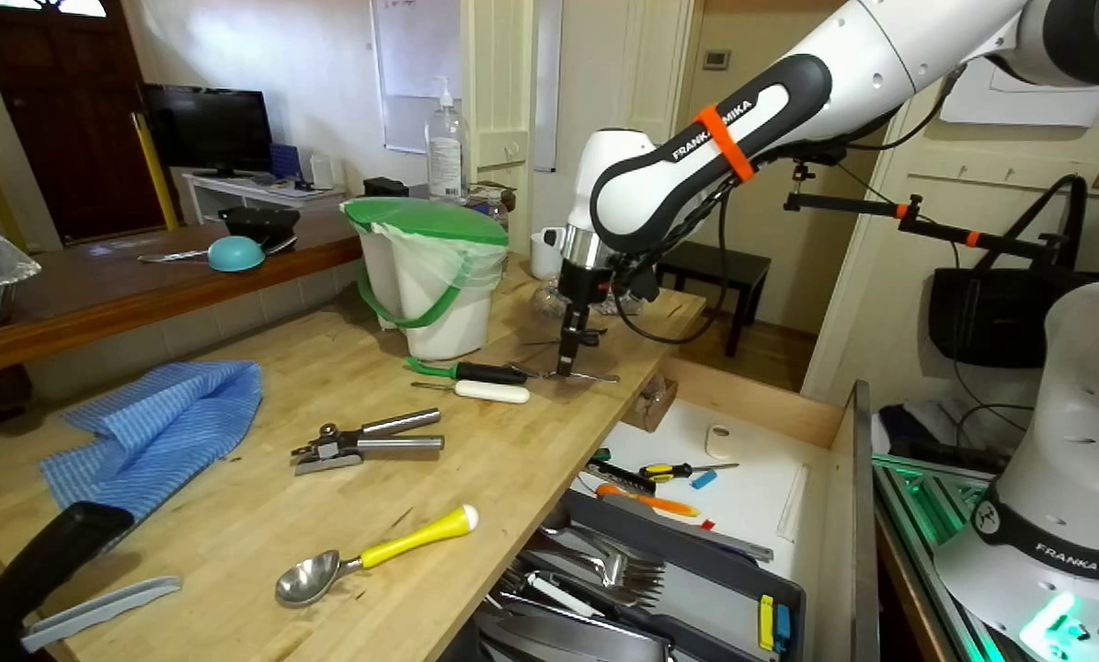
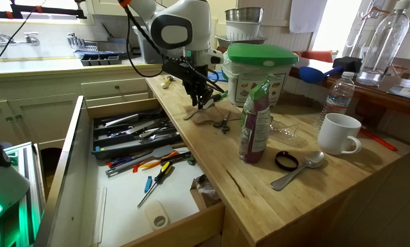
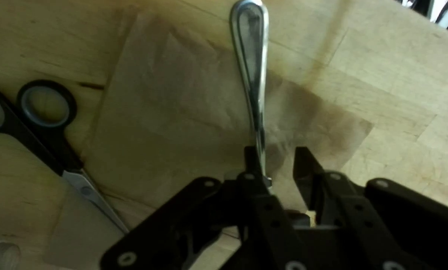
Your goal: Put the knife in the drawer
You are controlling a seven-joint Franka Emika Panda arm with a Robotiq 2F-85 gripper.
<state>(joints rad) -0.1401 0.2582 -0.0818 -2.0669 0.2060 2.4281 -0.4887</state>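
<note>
The knife, a silver metal utensil, lies on brown paper on the counter. Its handle (image 3: 249, 48) points up the wrist view, and its far end is hidden by my gripper. The handle also shows in both exterior views (image 1: 595, 377) (image 2: 190, 114). My gripper (image 3: 275, 161) points down over the knife. Its fingers stand apart, with the knife between them close beside the left finger and a gap to the right finger. The fingertips are low at the counter in both exterior views (image 1: 566, 370) (image 2: 198, 105). The drawer (image 1: 864, 515) is pulled open beside the counter (image 2: 61, 168).
A dark grey divided tray (image 2: 94, 139) with cutlery sits in the drawer, near a screwdriver (image 2: 162, 175). Black scissors (image 3: 55, 144) lie beside the paper. A white bin with green lid (image 1: 429, 276), a standing bag (image 2: 256, 127) and a mug (image 2: 335, 133) stand on the counter.
</note>
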